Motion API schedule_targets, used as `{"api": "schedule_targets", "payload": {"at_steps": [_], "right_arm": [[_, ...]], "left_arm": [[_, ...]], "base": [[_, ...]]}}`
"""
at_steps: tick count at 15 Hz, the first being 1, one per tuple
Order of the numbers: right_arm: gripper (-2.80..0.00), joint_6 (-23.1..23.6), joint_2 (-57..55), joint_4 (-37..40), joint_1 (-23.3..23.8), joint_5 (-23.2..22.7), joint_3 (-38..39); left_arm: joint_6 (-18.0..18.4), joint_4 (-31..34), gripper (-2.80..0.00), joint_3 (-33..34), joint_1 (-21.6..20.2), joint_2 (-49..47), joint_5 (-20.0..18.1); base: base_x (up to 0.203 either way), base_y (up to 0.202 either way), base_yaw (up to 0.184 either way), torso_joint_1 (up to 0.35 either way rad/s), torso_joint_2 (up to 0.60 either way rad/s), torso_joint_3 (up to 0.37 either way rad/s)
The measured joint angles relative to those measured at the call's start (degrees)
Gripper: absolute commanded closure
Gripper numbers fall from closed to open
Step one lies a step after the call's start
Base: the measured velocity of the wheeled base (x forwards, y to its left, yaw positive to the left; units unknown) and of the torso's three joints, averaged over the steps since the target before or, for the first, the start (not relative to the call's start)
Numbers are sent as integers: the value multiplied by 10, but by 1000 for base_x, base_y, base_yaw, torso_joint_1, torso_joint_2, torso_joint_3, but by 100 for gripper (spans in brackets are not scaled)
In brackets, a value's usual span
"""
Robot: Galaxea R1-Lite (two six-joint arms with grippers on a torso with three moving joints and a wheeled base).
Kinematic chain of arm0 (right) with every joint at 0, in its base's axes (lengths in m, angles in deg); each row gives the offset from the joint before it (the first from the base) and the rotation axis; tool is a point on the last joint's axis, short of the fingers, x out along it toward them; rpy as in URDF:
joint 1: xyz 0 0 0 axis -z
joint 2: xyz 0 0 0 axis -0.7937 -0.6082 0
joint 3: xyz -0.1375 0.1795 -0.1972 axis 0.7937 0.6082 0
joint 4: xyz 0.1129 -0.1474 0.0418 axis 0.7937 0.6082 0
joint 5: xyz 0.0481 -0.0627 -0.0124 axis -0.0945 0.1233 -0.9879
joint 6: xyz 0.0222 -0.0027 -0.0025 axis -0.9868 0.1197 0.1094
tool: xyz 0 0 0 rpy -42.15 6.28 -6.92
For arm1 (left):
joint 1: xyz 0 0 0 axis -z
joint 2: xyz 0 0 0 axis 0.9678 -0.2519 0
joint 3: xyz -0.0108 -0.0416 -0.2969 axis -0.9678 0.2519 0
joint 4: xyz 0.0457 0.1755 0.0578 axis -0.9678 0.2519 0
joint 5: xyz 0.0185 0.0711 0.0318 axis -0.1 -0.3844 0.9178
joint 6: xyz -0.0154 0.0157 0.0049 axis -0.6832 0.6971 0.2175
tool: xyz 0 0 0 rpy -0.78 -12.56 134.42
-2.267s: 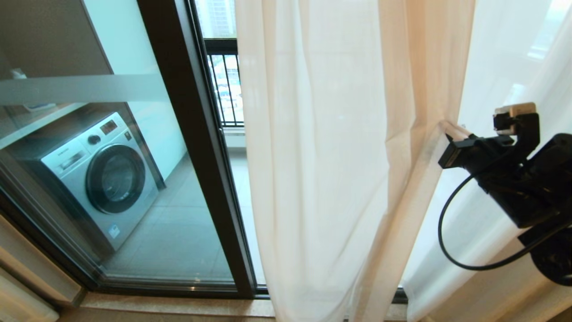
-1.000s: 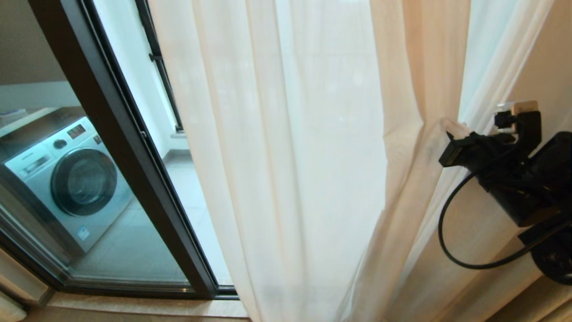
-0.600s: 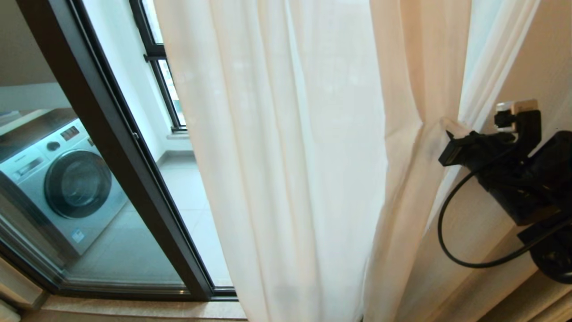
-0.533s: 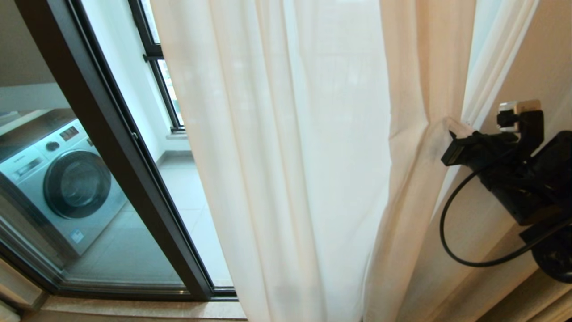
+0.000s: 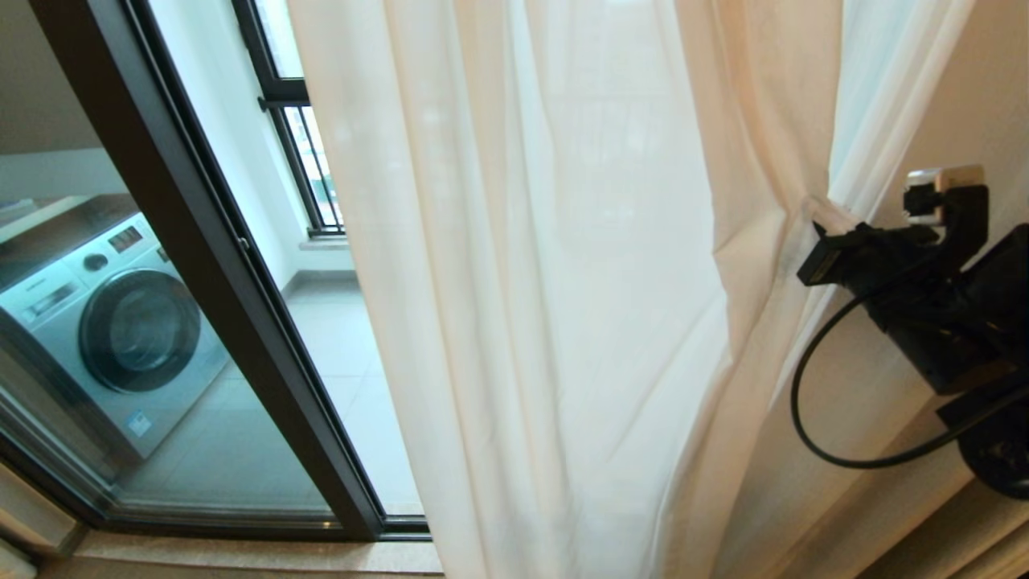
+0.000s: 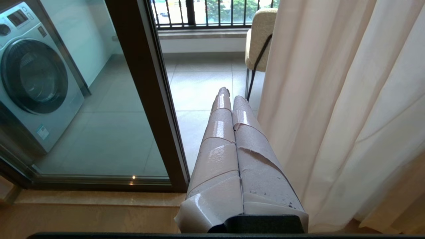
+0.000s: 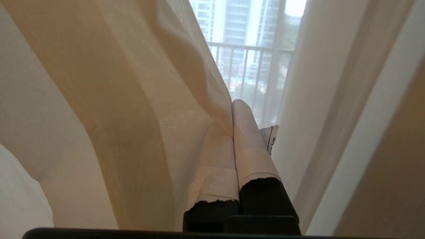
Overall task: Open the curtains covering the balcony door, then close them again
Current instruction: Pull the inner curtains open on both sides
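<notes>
The sheer white curtains [image 5: 547, 281] hang in soft folds across the middle of the head view. They are drawn aside from the balcony door [image 5: 201, 265], a glass panel in a dark frame on the left. My right gripper [image 5: 816, 221] is at the right, shut on a pinched fold of the curtains, and the cloth bunches toward it. In the right wrist view the curtains [image 7: 116, 99] drape over one taped finger of that gripper [image 7: 232, 109]. My left gripper [image 6: 229, 94] is shut and holds nothing. It points out toward the balcony beside the door frame [image 6: 146, 83].
A silver washing machine [image 5: 120, 322] stands behind the glass on the left. On the balcony are a beige chair [image 6: 259, 36] and a black railing [image 5: 317, 177]. A stone sill [image 5: 241, 555] runs below the door. Thicker beige fabric [image 5: 949, 96] hangs at the far right.
The whole view swung over between the earliest frame and a second ago. Since then the curtains' left edge has drawn slightly right with my right gripper, showing more of the railing.
</notes>
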Motion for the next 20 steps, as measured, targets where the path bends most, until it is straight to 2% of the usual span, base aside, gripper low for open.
{"api": "schedule_targets", "payload": {"at_steps": [4, 8, 11, 14, 20], "right_arm": [[0, 0, 8, -1, 33, -1, -35], [0, 0, 8, 6, 84, -3, -66], [0, -1, 7, 36, 132, -6, -102], [0, -13, 7, 44, 189, -38, -115], [0, -43, 0, 75, 307, -68, -152]], "left_arm": [[0, 0, 0, 0, 0, 0, 0], [0, 0, 0, 0, 0, 0, 0], [0, 0, 0, 0, 0, 0, 0], [0, 0, 0, 0, 0, 0, 0], [0, 0, 0, 0, 0, 0, 0]], "base": [[0, 0, 0, 0, 0, 0], [0, 0, 0, 0, 0, 0], [0, 0, 0, 0, 0, 0], [0, 0, 0, 0, 0, 0], [0, 0, 0, 0, 0, 0]]}}
